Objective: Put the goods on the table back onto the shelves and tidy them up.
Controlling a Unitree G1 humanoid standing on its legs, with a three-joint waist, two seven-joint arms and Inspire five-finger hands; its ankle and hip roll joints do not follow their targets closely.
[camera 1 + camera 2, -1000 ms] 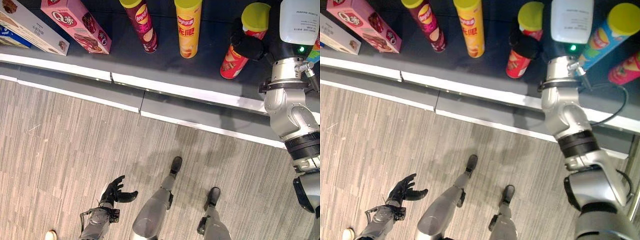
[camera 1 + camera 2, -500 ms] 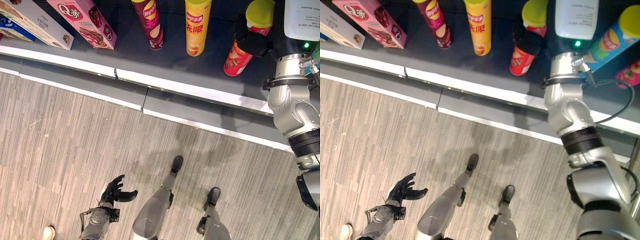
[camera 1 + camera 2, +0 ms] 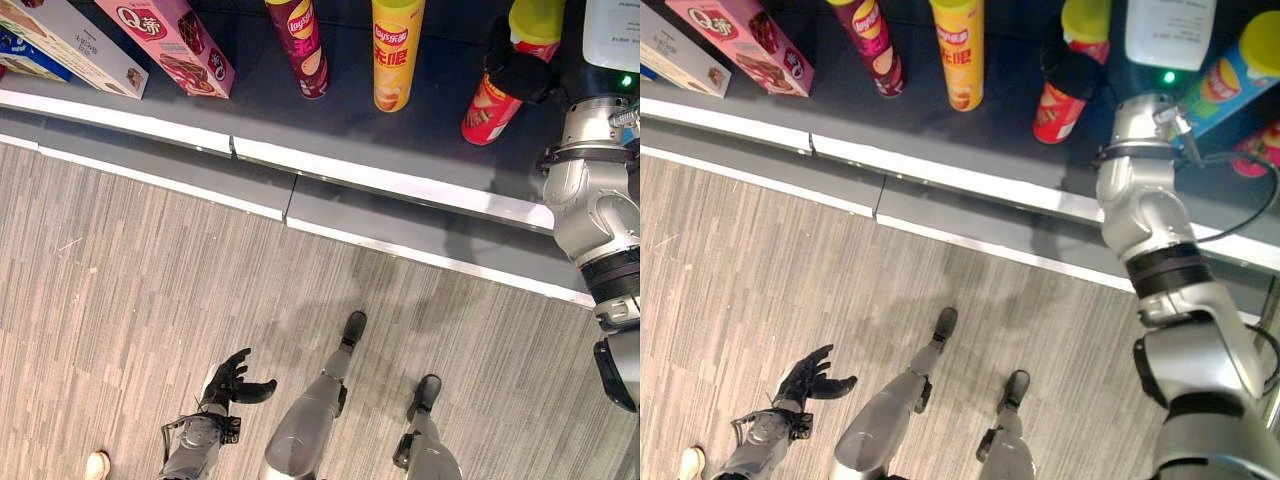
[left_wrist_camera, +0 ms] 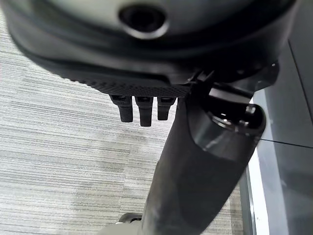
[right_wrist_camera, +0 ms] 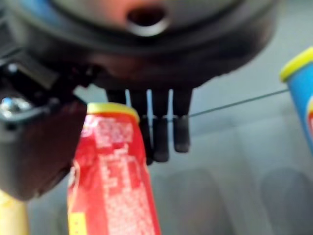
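A: We've carried the red can point(image 3: 497, 95) farther onto the shelf point(image 3: 340, 120), right of the yellow can point(image 3: 397, 50).

B: Yes, our right robot hand point(image 5: 98, 112) stays wrapped round it. Release comes next, we judge. Left robot hand point(image 3: 232, 382) hangs low, fingers relaxed, empty.

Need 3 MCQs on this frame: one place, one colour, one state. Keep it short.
1. Where is the red can?
A) on the floor
B) in the right hand, over the shelf
C) in the left hand

2. Colour of the can between the maroon can and the red can?
A) yellow
B) green
C) white

3. Left hand?
A) shut on a box
B) open, holding nothing
C) pressing the shelf

B: right hand wraps the red can.
A: the yellow can stands there.
B: fingers spread above the floor.
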